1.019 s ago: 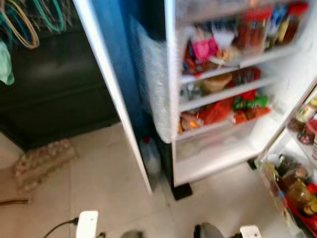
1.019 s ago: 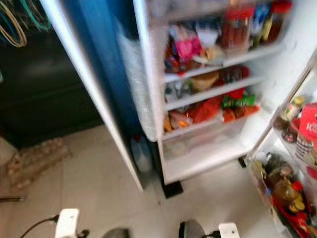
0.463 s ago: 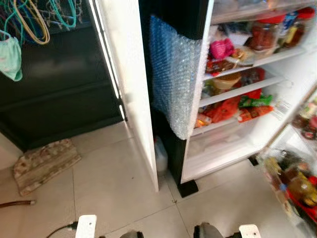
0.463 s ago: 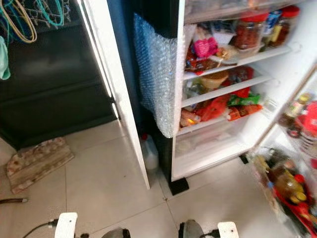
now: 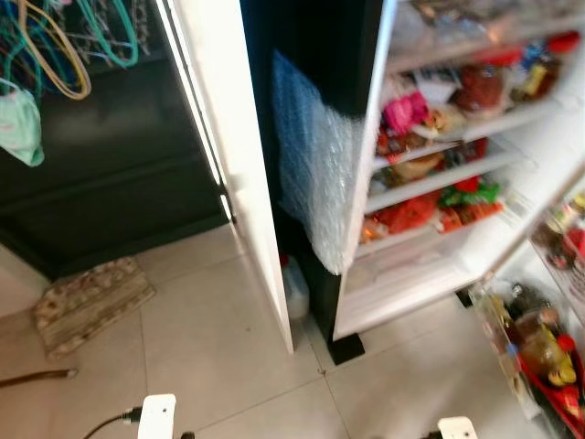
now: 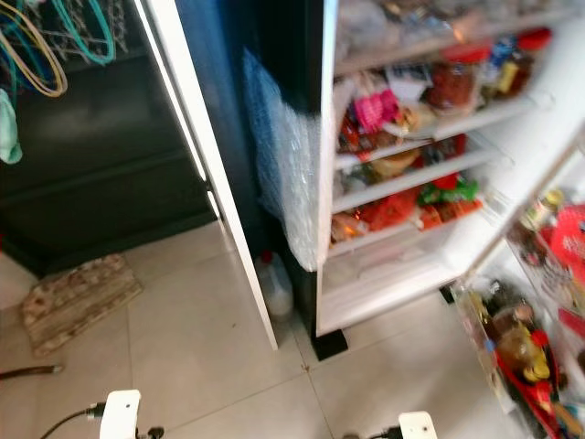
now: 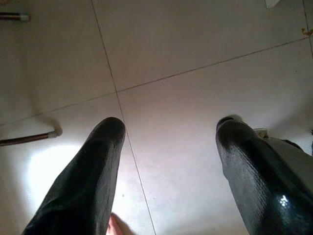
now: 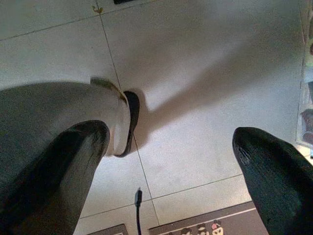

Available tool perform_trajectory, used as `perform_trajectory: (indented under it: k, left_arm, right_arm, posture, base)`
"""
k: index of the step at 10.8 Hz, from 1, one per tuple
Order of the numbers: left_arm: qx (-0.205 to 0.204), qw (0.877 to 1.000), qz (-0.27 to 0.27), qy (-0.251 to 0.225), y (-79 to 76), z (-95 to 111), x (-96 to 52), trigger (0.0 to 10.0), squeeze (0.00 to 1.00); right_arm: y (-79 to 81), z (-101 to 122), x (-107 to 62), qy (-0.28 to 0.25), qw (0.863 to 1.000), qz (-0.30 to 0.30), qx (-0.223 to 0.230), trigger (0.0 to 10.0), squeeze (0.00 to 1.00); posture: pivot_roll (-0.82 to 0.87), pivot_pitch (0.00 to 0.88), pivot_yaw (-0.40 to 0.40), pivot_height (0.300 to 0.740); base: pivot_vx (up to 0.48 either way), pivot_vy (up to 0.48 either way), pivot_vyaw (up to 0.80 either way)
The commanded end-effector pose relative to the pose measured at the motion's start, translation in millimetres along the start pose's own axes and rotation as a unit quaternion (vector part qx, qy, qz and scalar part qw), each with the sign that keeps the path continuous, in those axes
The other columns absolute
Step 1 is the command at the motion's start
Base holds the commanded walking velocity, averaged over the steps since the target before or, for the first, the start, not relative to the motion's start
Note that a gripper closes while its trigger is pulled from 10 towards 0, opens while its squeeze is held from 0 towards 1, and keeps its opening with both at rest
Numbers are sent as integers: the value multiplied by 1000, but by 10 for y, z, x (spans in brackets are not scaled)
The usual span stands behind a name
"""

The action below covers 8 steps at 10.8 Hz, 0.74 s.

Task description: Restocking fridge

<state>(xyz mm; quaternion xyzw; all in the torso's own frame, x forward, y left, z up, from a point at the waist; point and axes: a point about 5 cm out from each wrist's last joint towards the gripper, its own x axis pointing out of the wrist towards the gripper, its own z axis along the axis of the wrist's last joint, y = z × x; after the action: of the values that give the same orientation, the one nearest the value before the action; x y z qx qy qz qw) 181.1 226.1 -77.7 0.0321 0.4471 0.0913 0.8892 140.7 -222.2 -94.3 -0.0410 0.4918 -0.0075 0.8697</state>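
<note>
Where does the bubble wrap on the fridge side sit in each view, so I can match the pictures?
Left eye view: the bubble wrap hangs just right of centre, on the fridge's dark side.
Right eye view: the bubble wrap sits at centre, left of the shelves.
Left wrist view: floor tiles, no bubble wrap.
Right wrist view: floor tiles, no bubble wrap.
Shared landmark: the plastic jug on the floor below it.

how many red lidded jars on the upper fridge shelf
2 can be made out: a large jar mid-shelf and a smaller jar at its right end. The picture is blurred, so others may hide among the packets.
</note>
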Motion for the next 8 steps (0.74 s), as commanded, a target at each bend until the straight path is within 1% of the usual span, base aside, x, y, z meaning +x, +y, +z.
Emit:
perform_trajectory:
  k: [1, 3, 5, 7, 8]
  left_arm:
    - [3, 1000, 4, 19, 48, -107, -20, 10000, 0]
    - [-4, 1000, 3, 25, 78, -146, -29, 10000, 0]
    - [-1, 1000, 2, 26, 77, -136, -26, 10000, 0]
    - [-1, 1000, 1, 26, 73, -128, -23, 10000, 0]
    - [-1, 1000, -1, 26, 67, -126, -23, 10000, 0]
  right_arm:
    - [111, -24, 9, 4, 1000, 16, -1, 10000, 0]
    - [125, -16, 10, -1, 1000, 21, 9, 10000, 0]
    - [118, -20, 10, 2, 1000, 13, 8, 10000, 0]
    - [112, -34, 11, 10, 1000, 6, 18, 10000, 0]
    - [112, -32, 11, 11, 1000, 10, 14, 10000, 0]
  posture:
    - [-96, 129, 65, 740]
    - [-94, 135, 67, 740]
    - [-95, 136, 67, 740]
    - [-97, 136, 67, 740]
    - [-95, 137, 67, 740]
  base:
    - [0, 0, 0]
    - [0, 0, 0]
    - [0, 334, 0]
    - [0, 334, 0]
    - [0, 330, -769]
